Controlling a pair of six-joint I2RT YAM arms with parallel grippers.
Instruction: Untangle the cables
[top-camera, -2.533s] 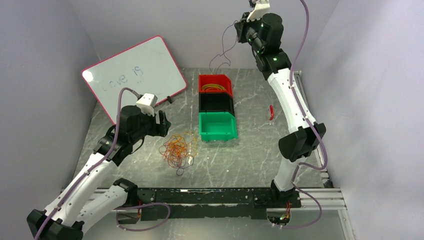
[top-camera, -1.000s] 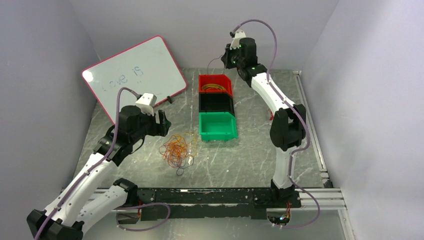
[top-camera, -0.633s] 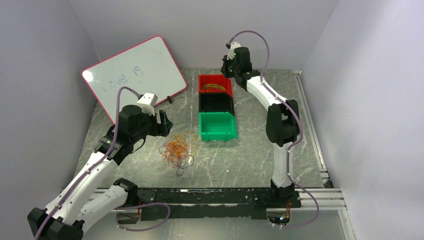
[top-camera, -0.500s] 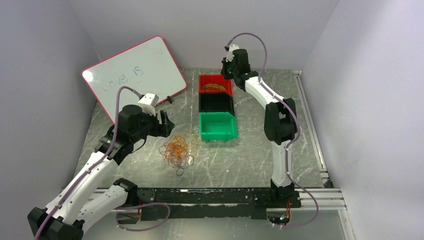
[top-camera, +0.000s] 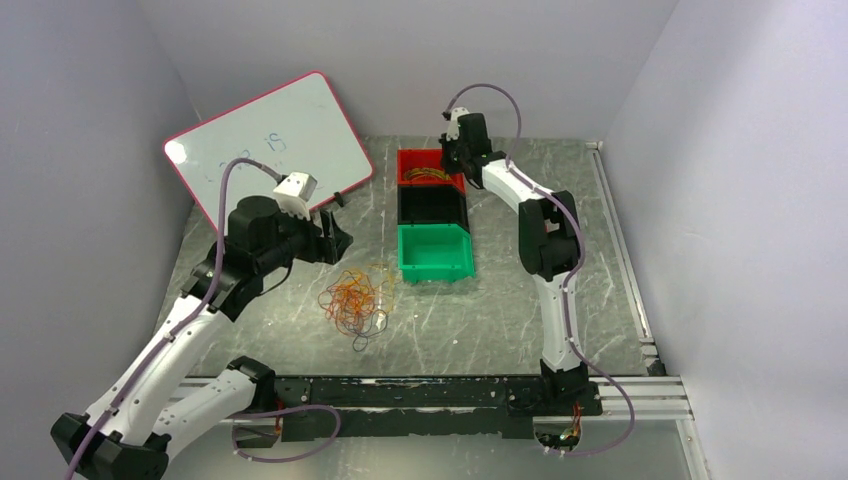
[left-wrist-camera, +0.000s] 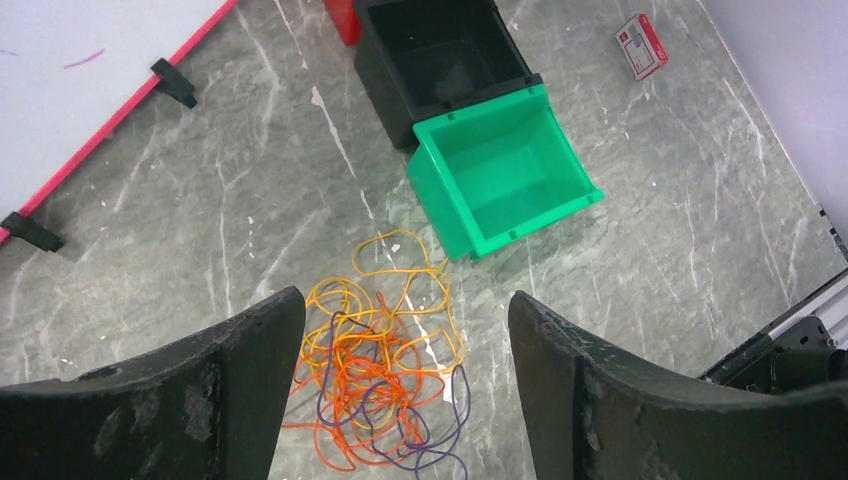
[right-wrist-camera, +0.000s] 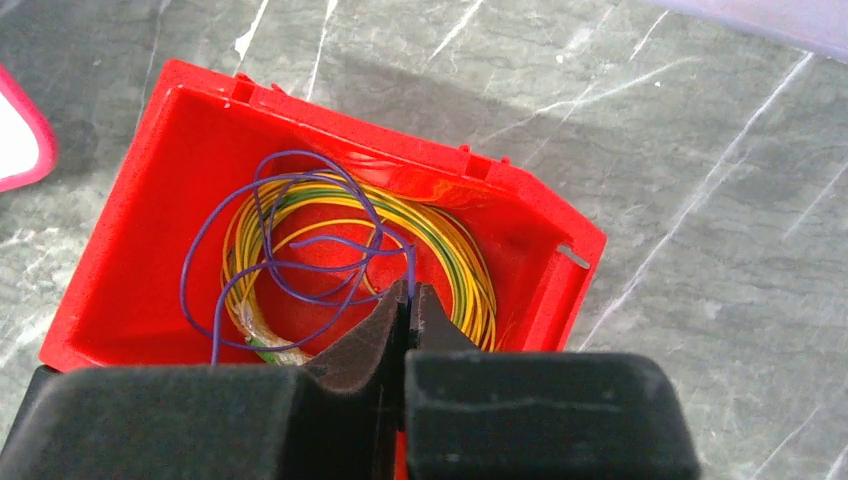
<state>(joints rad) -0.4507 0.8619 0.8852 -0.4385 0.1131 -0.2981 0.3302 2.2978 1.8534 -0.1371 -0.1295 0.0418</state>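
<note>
A small tangle of thin orange, yellow and purple cables (top-camera: 355, 298) lies on the table left of the green bin; it also shows in the left wrist view (left-wrist-camera: 375, 370). My left gripper (left-wrist-camera: 400, 340) is open and hovers above the tangle, apart from it (top-camera: 335, 240). My right gripper (right-wrist-camera: 408, 298) is shut on a thin purple cable (right-wrist-camera: 290, 260) whose loops hang into the red bin (right-wrist-camera: 130, 260), over a coil of yellow-green wire (right-wrist-camera: 455, 255). It sits just above that bin (top-camera: 452, 160).
Three bins stand in a row: red (top-camera: 415, 182), black (top-camera: 432, 207) and green (top-camera: 434, 252). A whiteboard (top-camera: 265, 145) leans at the back left. A small red object (top-camera: 542, 224) lies right of the bins; it shows as a red box (left-wrist-camera: 642, 45).
My right arm came down from high at the back and lowered the purple cable into the red bin. My left gripper rose and shifted slightly right over the tangle.
</note>
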